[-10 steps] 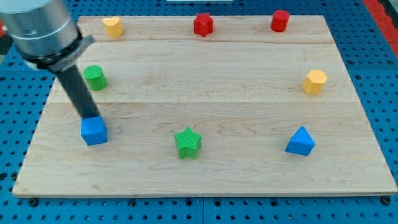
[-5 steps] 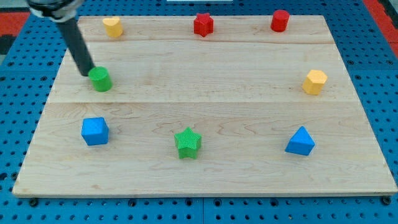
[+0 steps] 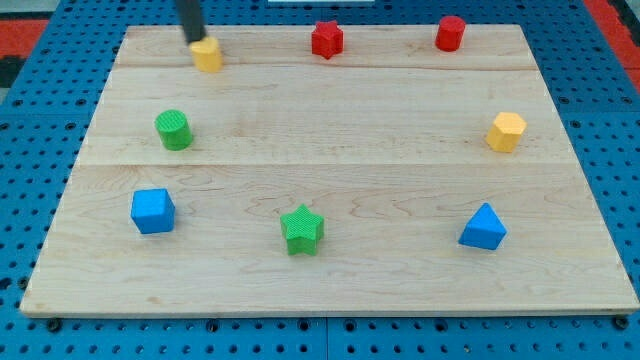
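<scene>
Pressing against the upper-left edge of the small yellow block [image 3: 207,55], my tip [image 3: 195,42] sits at the view's top left; there is no gripper on this rod, so no jaw state to record.

Risk, as judged: contact is off-centre on a small faceted block, so it could spin or slip off the rod's rounded end rather than travel straight. It also lies near the top edge of the wooden board [image 3: 350,160], where a stray push could send it onto the blue pegboard bench [image 3: 30,150].

Materials: board is pale planked wood with visible grain. Blocks look matte, finely ribbed. Nearest others: green cylinder [image 3: 173,130], red star [image 3: 326,39], both well apart from the tip.
</scene>
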`<state>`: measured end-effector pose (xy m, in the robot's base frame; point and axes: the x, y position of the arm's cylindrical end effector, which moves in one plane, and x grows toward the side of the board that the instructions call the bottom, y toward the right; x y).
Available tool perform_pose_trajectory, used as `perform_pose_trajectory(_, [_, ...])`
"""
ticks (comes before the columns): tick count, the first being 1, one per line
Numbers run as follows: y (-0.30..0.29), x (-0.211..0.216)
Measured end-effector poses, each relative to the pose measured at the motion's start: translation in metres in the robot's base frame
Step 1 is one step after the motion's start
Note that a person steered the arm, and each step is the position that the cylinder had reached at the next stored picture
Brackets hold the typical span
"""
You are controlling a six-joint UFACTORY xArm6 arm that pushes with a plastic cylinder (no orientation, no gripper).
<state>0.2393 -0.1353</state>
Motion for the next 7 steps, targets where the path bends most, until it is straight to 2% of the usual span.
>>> perform_pose_trajectory(1, [0.035,0.016])
perform_pose_trajectory(2, [0.016,-0.039])
perform_pose_trajectory(3, [0.026,-0.048])
perform_pose_trajectory(5, [0.14,-0.047])
perform_pose_trajectory(7, [0.188,-0.046])
